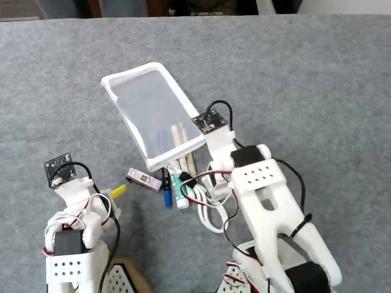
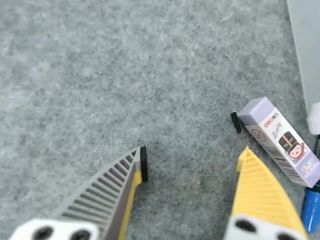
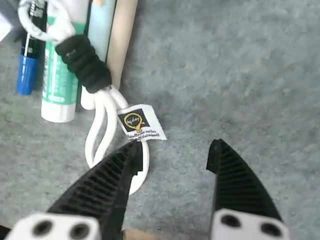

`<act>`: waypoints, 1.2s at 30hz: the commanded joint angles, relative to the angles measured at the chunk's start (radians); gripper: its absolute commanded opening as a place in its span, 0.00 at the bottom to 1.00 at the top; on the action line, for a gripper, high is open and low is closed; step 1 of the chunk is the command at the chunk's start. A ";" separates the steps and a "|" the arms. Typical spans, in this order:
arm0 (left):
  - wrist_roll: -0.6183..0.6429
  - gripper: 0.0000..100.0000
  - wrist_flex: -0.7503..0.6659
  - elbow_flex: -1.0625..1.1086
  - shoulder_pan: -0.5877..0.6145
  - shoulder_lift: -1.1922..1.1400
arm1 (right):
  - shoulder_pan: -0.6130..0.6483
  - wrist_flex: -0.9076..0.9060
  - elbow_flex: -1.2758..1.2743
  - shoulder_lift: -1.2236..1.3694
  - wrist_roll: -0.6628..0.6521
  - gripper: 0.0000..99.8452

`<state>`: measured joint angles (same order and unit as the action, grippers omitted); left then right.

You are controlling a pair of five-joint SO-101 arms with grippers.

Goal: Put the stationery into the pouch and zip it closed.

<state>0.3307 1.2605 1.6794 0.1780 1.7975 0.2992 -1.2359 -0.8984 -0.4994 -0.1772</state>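
Note:
A translucent white pouch [image 1: 153,110] lies at the table's middle with its mouth toward the arms. Pens and beige sticks [image 1: 181,141] poke out of the mouth. Just outside lie a purple-white eraser [image 1: 144,178], a blue pen [image 1: 167,190] and a green-white tube [image 1: 179,192]. My left gripper [image 2: 194,159] stands open over bare mat, the eraser [image 2: 280,140] just beyond its yellow finger [image 2: 257,192]. My right gripper [image 3: 175,150] is open above a white cord loop [image 3: 97,135] and its paper tag [image 3: 141,125], beside the tube [image 3: 60,85].
Grey felt mat [image 1: 305,79] covers the table, with free room to the left, right and far side of the pouch. A black wrap [image 3: 84,62] binds the cord. The right arm's body [image 1: 269,201] hides part of the cord loop.

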 commanded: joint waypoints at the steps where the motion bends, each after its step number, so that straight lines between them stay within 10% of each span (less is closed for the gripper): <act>1: -0.017 0.31 -0.021 -0.015 0.004 -0.002 | 0.014 0.025 0.042 -0.004 -0.009 0.23; 36: -0.048 0.31 0.020 -0.128 0.002 -0.018 | 0.009 -0.041 0.084 -0.013 0.046 0.23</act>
<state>0.3122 1.2559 1.6517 0.1780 1.7975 0.2992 -1.2697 -0.8815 -0.4994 -0.1649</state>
